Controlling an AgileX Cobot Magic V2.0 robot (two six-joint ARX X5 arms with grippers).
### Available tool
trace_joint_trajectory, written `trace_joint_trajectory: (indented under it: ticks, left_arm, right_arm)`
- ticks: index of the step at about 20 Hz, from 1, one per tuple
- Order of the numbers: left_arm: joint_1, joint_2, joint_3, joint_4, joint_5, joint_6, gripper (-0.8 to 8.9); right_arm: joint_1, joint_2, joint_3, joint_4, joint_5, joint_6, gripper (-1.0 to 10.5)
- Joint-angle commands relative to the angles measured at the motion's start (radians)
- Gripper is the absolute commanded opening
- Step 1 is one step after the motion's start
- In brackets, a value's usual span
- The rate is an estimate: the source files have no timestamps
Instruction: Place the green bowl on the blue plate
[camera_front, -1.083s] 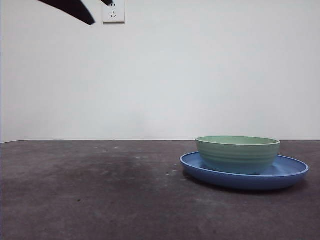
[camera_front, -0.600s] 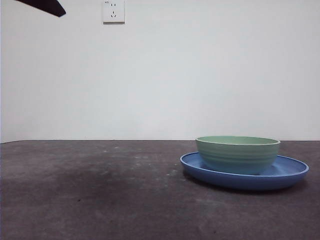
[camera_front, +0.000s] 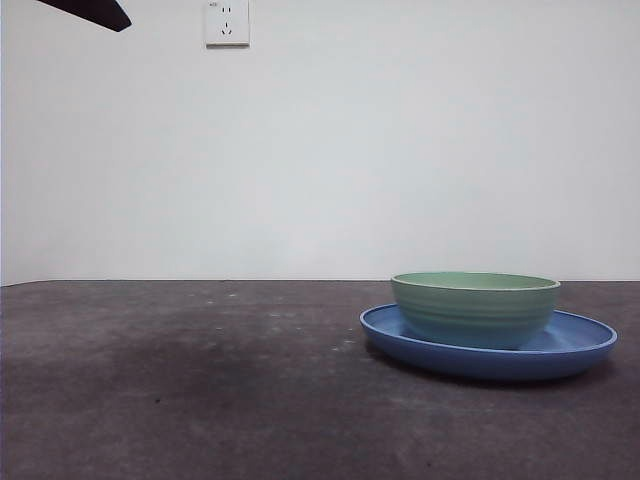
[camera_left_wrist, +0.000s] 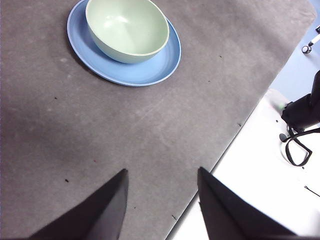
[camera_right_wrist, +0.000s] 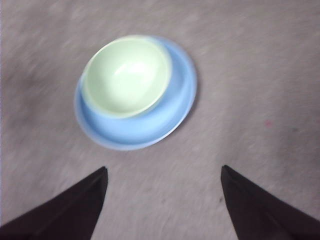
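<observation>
The pale green bowl (camera_front: 476, 308) stands upright and empty on the blue plate (camera_front: 585, 343) at the right of the table, off-centre toward the plate's left side. Both show in the left wrist view, bowl (camera_left_wrist: 127, 29) on plate (camera_left_wrist: 161, 65), and in the right wrist view, bowl (camera_right_wrist: 126, 76) on plate (camera_right_wrist: 172, 112). My left gripper (camera_left_wrist: 161, 177) is open and empty, raised over the table well away from the dishes. My right gripper (camera_right_wrist: 164, 172) is open and empty, high above them. A black arm tip (camera_front: 92, 12) shows at the front view's top left corner.
The dark grey table (camera_front: 200, 380) stretches left of the plate. A white wall socket (camera_front: 227, 22) sits high on the back wall. The left wrist view shows the table's edge (camera_left_wrist: 240, 127) with a white surface and black cables (camera_left_wrist: 300, 130) beyond it.
The black arm tip at the top left has withdrawn up and to the left out of most of the view. The bowl and plate have not moved.
</observation>
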Motion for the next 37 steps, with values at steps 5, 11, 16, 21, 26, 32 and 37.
trace_joint_trajectory:
  ticks: [5,11,16,21,26,32,37]
  left_arm:
    - [-0.008,0.007,0.007,-0.01,0.005,0.016,2.25]
    - [-0.008,0.007,0.007,-0.013,0.005,0.019,2.25]
    - [-0.008,0.007,0.007,-0.011,0.005,0.019,2.25]
    - [-0.008,0.007,0.007,-0.011,0.005,0.019,2.25]
    - [-0.008,0.007,0.007,-0.011,0.005,0.019,2.25]
    - [-0.008,0.007,0.007,-0.01,0.005,0.019,2.25]
    - [-0.008,0.007,0.007,-0.011,0.005,0.019,2.25]
  right_arm:
    - [-0.039,0.183,-0.146,0.234,-0.051,0.069,3.6]
    - [-0.13,0.459,-0.195,0.471,-0.193,0.065,3.6]
    - [-0.13,0.65,-0.195,0.607,-0.223,0.061,3.5]
    - [-0.13,0.79,-0.195,0.718,-0.23,0.061,2.7]
    - [-0.127,0.89,-0.195,0.795,-0.267,0.066,1.8]
    - [-0.127,0.903,-0.194,0.83,-0.267,0.068,0.1]
    - [-0.128,0.879,-0.193,0.848,-0.278,0.101,0.1]
